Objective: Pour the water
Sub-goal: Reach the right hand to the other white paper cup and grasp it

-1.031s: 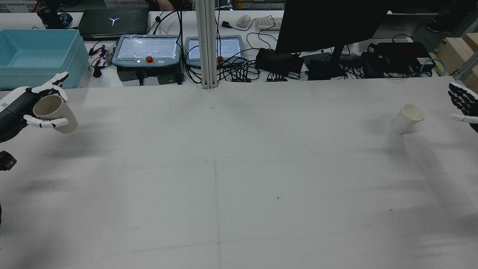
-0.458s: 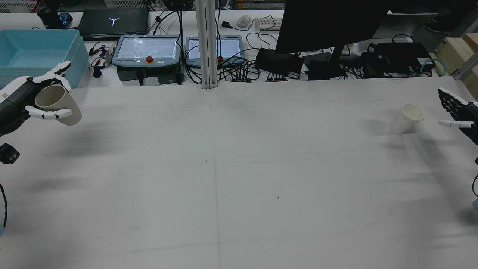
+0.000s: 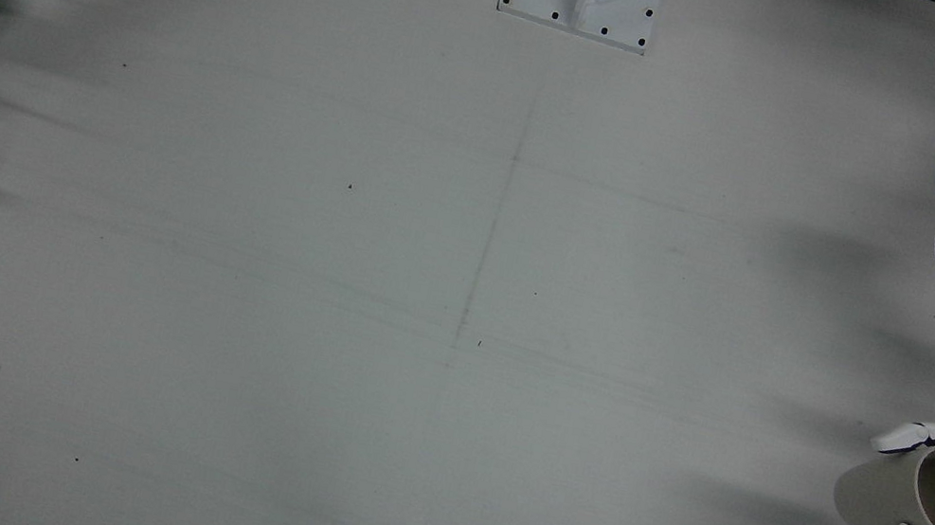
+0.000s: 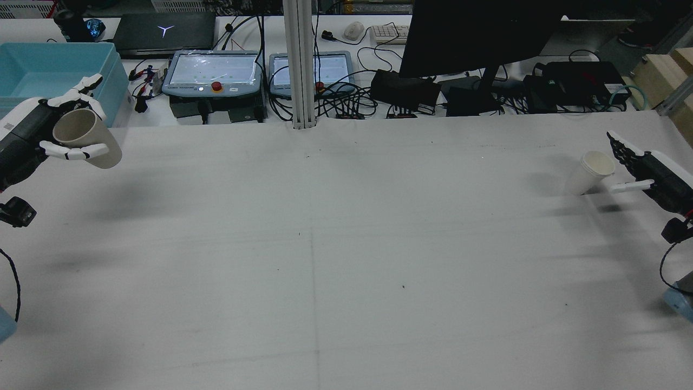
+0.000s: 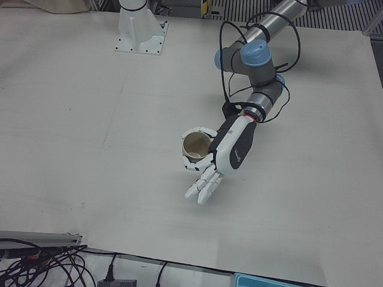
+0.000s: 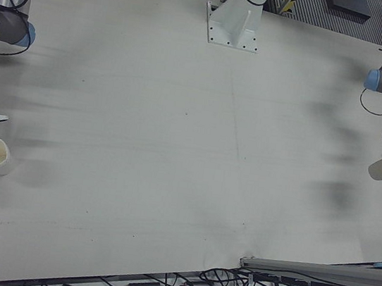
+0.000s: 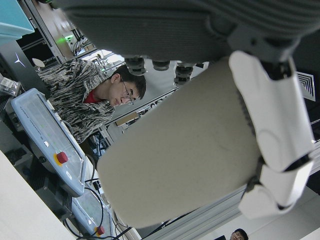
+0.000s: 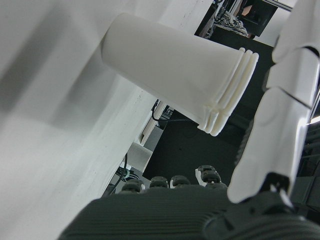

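My left hand (image 4: 30,142) is shut on a beige paper cup (image 4: 89,138), held in the air over the table's far left edge and tilted with its mouth toward the hand. The same cup (image 5: 195,146) and left hand (image 5: 232,148) show in the left-front view; the cup (image 7: 185,150) fills the left hand view. A white cup (image 4: 589,172) with stacked rims stands upright on the table at the far right. My right hand (image 4: 649,170) is open just right of it, fingers spread, a small gap to the white cup (image 8: 170,75).
Beyond the table's back edge lie two teach pendants (image 4: 214,73), cables, a monitor (image 4: 476,32) and a light blue bin (image 4: 48,76) near the left hand. An aluminium post (image 4: 298,65) rises at the back centre. A person (image 7: 95,95) shows in the left hand view.
The left hand has lifted the beige cup higher and slightly toward the back. The right hand has come in from the right edge to just beside the white cup.
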Motion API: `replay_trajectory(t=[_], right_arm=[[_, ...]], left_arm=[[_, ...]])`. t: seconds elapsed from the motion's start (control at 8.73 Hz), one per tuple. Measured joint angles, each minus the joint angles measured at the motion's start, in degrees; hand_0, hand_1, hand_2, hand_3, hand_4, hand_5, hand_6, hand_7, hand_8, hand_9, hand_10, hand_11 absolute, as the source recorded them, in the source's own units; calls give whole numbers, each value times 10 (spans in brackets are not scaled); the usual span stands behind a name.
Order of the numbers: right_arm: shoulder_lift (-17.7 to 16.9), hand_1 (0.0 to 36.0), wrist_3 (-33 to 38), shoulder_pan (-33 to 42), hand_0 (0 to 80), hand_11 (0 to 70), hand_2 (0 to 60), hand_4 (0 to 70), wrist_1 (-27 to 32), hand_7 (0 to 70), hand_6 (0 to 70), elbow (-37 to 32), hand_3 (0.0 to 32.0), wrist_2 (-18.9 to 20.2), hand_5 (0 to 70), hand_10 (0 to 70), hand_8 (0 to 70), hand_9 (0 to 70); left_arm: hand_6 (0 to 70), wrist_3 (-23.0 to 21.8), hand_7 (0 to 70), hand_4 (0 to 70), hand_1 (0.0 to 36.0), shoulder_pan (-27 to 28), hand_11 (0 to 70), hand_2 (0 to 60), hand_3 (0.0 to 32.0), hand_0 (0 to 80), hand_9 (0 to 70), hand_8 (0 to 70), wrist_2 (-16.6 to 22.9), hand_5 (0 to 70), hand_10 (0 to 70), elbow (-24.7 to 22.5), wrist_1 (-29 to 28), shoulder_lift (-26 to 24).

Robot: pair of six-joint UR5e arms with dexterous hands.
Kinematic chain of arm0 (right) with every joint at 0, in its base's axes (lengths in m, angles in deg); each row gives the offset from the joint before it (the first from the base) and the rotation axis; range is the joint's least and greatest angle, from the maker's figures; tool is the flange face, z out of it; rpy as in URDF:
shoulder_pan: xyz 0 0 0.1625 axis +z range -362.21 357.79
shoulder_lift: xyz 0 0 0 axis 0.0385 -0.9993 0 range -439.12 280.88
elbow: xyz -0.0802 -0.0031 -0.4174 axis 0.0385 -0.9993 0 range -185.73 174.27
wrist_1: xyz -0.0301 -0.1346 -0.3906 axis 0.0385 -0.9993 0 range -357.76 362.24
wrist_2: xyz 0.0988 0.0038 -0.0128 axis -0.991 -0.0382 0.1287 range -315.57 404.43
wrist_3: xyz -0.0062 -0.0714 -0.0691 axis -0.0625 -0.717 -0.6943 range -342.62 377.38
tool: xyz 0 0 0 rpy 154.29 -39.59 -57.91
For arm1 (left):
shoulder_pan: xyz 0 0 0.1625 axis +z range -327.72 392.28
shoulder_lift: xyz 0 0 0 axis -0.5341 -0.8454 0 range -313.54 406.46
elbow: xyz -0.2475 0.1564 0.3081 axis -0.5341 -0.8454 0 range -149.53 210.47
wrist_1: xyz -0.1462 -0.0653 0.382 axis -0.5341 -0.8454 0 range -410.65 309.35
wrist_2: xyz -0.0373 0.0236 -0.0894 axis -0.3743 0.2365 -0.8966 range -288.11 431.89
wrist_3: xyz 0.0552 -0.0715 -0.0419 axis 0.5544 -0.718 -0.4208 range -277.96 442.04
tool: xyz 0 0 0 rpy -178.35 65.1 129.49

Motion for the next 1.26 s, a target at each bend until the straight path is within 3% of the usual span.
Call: replay_trajectory(t=[0.57,1.26], right_arm=[[13,174,-29,-6,498,0,64,37,15,0,5,-53,0,-3,20,0,0,11],[32,195,-60,-34,516,25,95,56,18,24,26,-61,0,-17,50,3,23,53]], left_arm=[[66,1,75,355,356,0,59,600,0,465,18,12,-2,491,27,4,7,-12],[64,0,71,352,341,-1,57,600,0,463,18,13,-2,481,26,8,10,-18]])
